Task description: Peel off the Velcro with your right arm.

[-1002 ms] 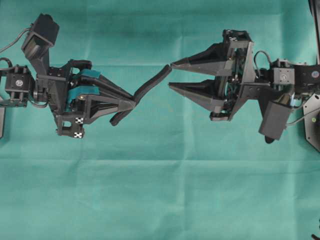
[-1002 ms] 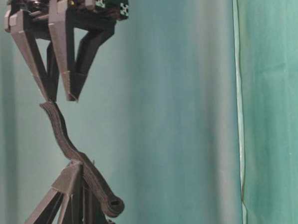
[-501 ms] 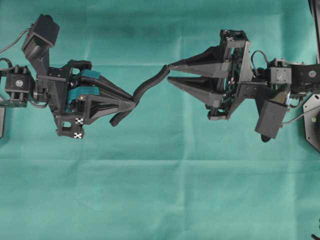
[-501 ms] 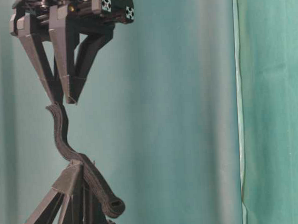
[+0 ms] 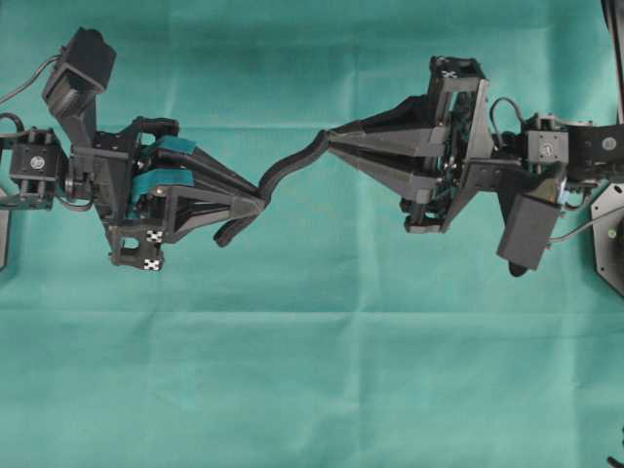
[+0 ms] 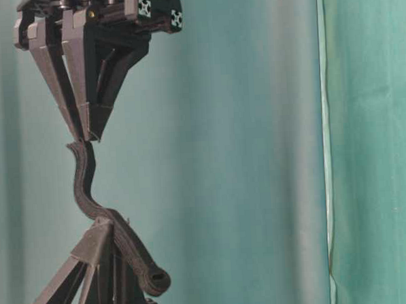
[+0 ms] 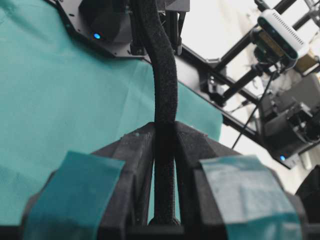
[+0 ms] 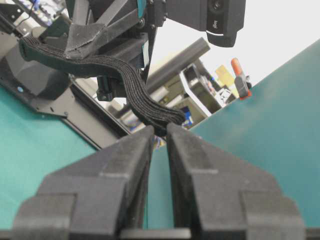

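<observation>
The Velcro (image 5: pixel 288 168) is a thin black strap hanging in an S-curve in the air between the two arms. My left gripper (image 5: pixel 261 200), the one with teal finger parts, is shut on the strap near its lower end; the short rounded tail (image 5: pixel 230 232) sticks out past it. The left wrist view shows the Velcro (image 7: pixel 164 75) running up from between the left gripper (image 7: pixel 164 127). My right gripper (image 5: pixel 330 139), all black with long wedge fingers, is shut with its tips pinching the strap's other end. The right wrist view shows that end of the Velcro (image 8: pixel 165 119) nipped at the right gripper's (image 8: pixel 160 129) tips.
A green cloth (image 5: pixel 312 370) covers the table below both arms. The right arm's boxy camera (image 5: pixel 531 229) hangs at the right, and the left arm's camera (image 5: pixel 78 68) sits at the upper left. A vertical fold (image 6: pixel 325 145) runs down the green backdrop.
The right gripper's fingers have closed from wide apart onto the free end of the Velcro. The strap's top has bent a little more. The left arm has not moved.
</observation>
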Controlling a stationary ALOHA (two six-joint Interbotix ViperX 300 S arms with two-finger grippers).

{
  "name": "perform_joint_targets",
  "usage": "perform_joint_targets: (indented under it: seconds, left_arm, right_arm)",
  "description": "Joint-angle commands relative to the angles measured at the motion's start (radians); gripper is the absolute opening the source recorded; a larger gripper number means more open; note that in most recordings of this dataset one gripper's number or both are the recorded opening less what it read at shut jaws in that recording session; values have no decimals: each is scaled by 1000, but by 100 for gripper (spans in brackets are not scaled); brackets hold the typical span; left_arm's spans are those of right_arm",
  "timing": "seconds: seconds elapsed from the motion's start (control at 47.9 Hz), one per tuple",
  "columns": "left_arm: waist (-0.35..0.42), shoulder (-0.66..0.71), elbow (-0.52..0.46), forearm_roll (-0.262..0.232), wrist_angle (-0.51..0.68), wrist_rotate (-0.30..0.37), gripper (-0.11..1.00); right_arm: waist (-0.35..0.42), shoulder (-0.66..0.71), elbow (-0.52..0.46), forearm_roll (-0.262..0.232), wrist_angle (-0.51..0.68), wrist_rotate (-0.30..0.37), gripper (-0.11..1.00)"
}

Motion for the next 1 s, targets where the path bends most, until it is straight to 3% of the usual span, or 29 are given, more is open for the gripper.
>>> perform_joint_targets:
  seconds: [0.0,0.981]
  left_arm:
    - [5,-11,-14,-2,-11,0,10]
    - [5,-6,-20,-3,-18,0,10]
  right_arm:
    - [5,-6,-8,-2,-9,2,-6]
    - [5,-6,14,-2,-9,2,-6]
